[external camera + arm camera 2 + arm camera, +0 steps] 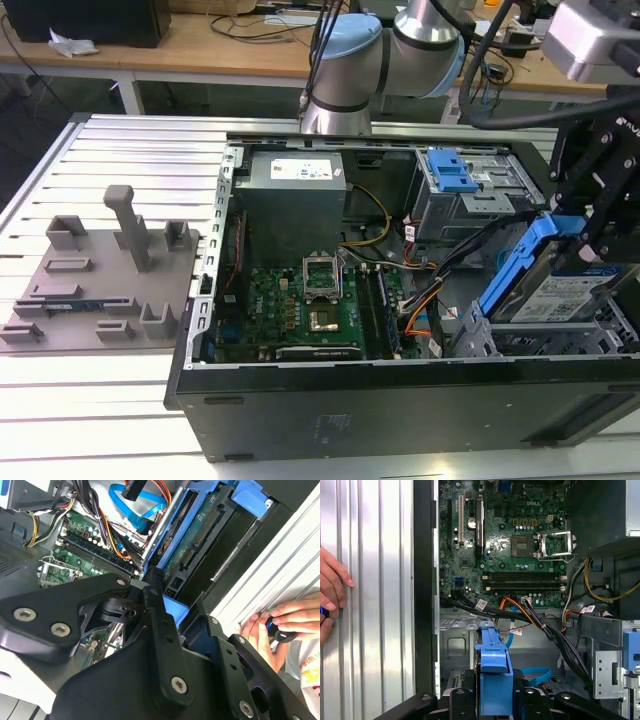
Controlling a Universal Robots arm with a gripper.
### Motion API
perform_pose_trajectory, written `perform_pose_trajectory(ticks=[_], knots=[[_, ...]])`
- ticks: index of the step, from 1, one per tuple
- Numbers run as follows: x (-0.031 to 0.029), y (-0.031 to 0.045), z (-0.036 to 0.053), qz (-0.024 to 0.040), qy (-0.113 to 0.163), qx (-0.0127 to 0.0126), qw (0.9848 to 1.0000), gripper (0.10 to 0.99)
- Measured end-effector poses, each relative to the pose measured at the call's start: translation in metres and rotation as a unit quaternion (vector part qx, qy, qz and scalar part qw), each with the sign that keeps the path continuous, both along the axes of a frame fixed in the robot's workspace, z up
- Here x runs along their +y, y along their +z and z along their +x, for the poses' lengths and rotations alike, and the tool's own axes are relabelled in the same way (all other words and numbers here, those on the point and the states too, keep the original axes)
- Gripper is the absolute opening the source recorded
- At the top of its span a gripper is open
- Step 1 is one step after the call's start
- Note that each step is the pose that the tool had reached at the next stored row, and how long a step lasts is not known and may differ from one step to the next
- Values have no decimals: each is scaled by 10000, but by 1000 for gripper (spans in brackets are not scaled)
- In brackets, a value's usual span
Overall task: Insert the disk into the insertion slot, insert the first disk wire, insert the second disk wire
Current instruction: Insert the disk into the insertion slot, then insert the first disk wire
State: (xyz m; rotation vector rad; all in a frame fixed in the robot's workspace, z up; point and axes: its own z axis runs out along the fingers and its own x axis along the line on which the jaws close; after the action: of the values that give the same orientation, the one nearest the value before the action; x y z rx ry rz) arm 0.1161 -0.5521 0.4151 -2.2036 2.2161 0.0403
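Disk (562,297): silver drive in a bright blue caddy, tilted at the lower right of the exterior frame inside the open computer case (400,405); its raised blue end points up toward the arm, and its green circuit underside (199,532) faces the second wrist camera.
Insertion slot (560,342): grey perforated bay directly below the tilted disk; whether the drive's lower edge already touches it is hard to tell.
Gripper (568,222): black fingers (530,696) closed against both sides of the caddy's blue end (493,667), apparently gripping it; the same clamp (172,611) appears in the second wrist view.
Neighbouring cage (462,190): taller grey bay with a blue latch, up and to the left of the drive.
Wires (420,312): orange, black and blue leads lie loose between the motherboard (310,300) and the drive bays.
Hand (331,597): a person's fingers rest on the slatted aluminium table (130,140) beside the case, around a small blue-and-black object (277,630).
Grey fixture plate (100,285): sits on the table at the exterior view's left, right beside the case.
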Motion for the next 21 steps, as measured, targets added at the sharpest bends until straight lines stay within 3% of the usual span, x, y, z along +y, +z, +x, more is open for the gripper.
perform_pose_trajectory(ticks=[4,5,7,21], knots=[[-2,-100,0,-1,0,0,10000,369],[-2,-102,0,-2,0,0,10000,376],[-2,-103,0,0,0,0,10000,502],[-2,-105,0,-1,0,0,10000,502]])
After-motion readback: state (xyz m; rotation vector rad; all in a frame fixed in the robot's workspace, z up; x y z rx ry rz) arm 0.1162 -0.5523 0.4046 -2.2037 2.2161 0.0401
